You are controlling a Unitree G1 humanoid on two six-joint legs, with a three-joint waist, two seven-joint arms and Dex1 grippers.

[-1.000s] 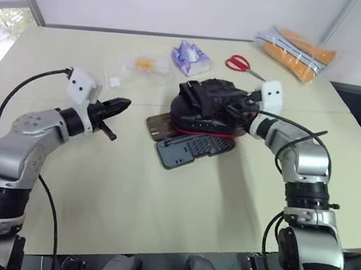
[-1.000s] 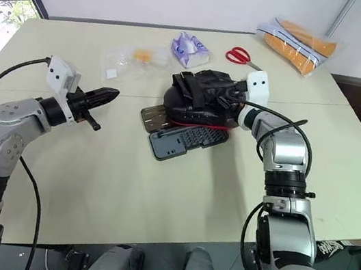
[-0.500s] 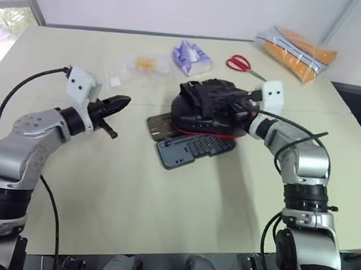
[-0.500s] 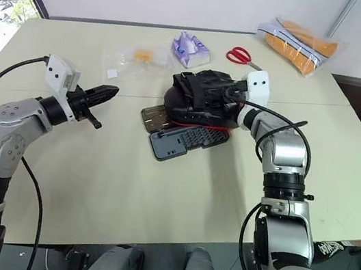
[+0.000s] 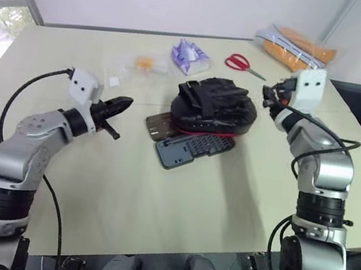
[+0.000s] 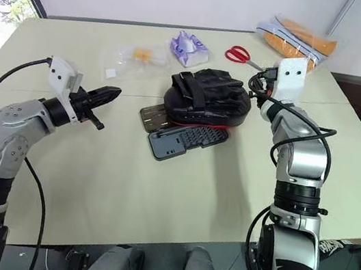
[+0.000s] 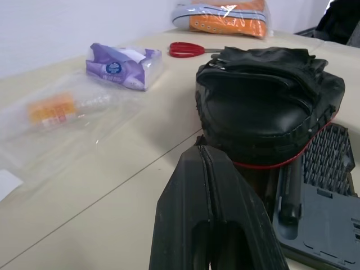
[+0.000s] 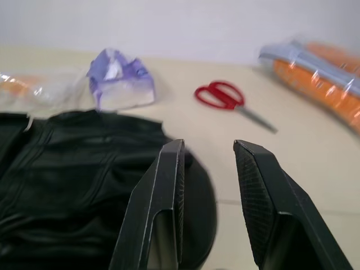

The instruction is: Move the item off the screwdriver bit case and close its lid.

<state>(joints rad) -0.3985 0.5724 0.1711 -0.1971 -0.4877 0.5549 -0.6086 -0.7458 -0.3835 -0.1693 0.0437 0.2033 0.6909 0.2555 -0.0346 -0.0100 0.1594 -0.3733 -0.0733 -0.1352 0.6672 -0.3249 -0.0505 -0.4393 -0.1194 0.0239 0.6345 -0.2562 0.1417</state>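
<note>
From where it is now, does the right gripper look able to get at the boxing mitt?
Probably yes. The right gripper is open, empty and raised just beside the boxing mitt, with nothing between them.

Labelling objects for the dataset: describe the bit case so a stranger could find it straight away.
Start at the beige table and find the big black boxing mitt near its middle. The screwdriver bit case lies open and flat under the mitt's near edge, a grey-blue tray with rows of small bits. Nothing else there is a flat hinged plastic box.
</note>
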